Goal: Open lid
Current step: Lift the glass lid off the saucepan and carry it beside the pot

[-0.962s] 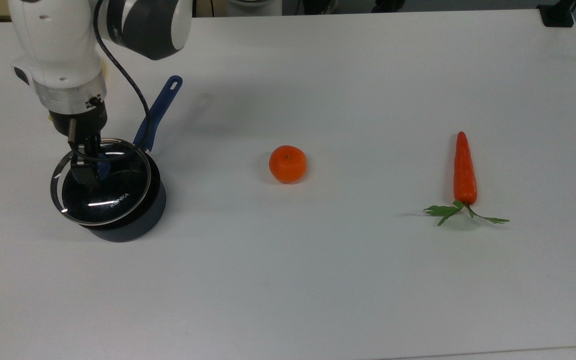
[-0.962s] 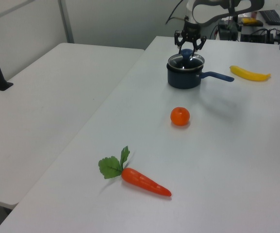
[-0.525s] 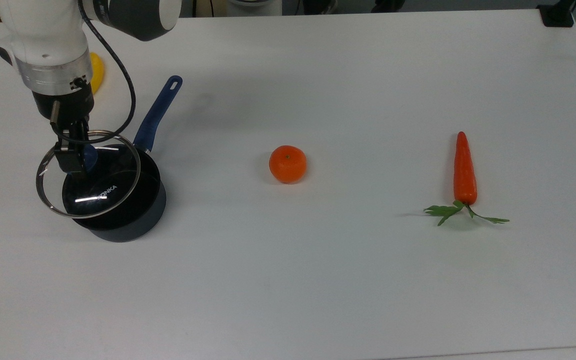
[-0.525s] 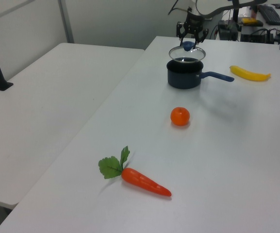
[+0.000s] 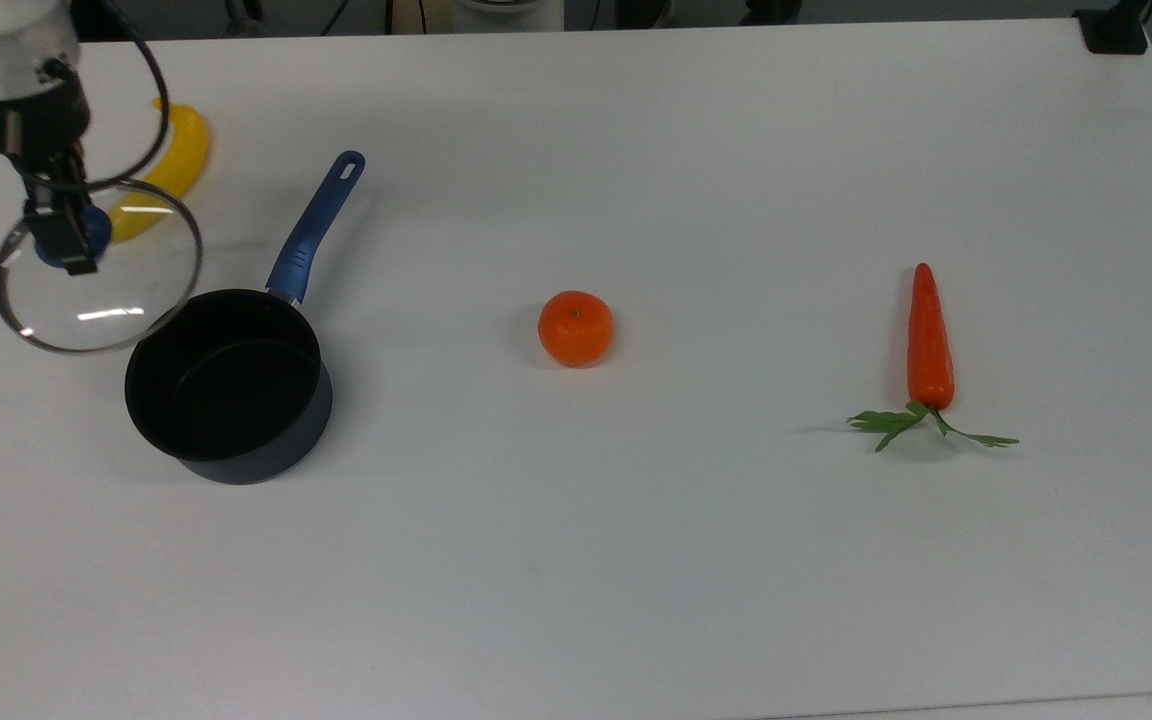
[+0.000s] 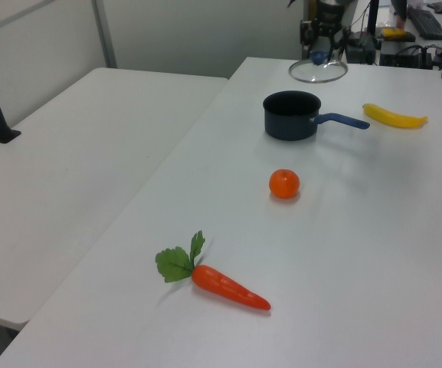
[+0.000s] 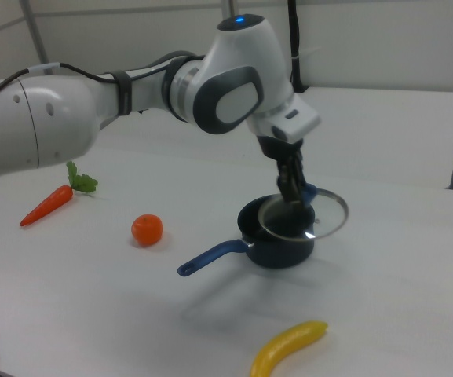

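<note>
White table (image 5: 636,560), tool (image 5: 64,240) gripping lid (image 5: 111,300) clear of saucepan (image 5: 226,385)

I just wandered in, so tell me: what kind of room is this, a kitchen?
More likely a robotics lab: a robot arm holds a glass lid over a plain white table, with desks of computer gear behind.

- I'm seeing a dark saucepan (image 5: 226,385) sitting uncovered on the white table (image 5: 696,560), its blue handle (image 5: 316,225) pointing toward the top view's upper right.
- A yellow banana (image 5: 171,170) is lying near the top view's upper left corner, well apart from the pan's bowl.
- A tangerine (image 5: 575,327) is resting mid-table, to the top view's right of the pan.
- A carrot (image 5: 929,340) is lying further to the top view's right, its green leaves (image 5: 896,424) fanning toward the near edge.
</note>
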Tool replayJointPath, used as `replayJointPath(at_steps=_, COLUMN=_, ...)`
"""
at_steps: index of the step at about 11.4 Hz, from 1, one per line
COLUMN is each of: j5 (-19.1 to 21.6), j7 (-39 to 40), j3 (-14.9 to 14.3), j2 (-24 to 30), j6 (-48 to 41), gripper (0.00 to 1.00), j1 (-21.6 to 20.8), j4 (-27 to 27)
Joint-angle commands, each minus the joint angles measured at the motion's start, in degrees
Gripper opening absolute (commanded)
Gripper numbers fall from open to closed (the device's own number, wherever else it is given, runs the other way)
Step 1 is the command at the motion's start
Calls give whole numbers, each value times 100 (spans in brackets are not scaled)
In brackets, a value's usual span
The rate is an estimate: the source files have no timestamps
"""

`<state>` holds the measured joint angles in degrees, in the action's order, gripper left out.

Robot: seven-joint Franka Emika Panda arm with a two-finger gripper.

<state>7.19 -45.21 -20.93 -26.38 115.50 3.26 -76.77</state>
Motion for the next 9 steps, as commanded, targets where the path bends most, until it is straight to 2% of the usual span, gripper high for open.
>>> replayJointPath(at_steps=1, j5=211, j7=1641, j3=-60, j2=274, j6=-81, gripper=42, j1=393, j4=-347)
replayJointPath(at_steps=3, j5=781, j7=2837, j3=-86, j2=265, j6=-72, gripper=42, j1=692, j4=-409)
replayJointPath(at_steps=4, j5=923, j7=3147, j3=-95, j2=248, j6=-46, gripper=42, j1=798, j4=-435)
replayJointPath(at_steps=9, j5=1056, j7=4475, j3=-95, j2=-33, j6=25, gripper=42, j1=1264, j4=-576)
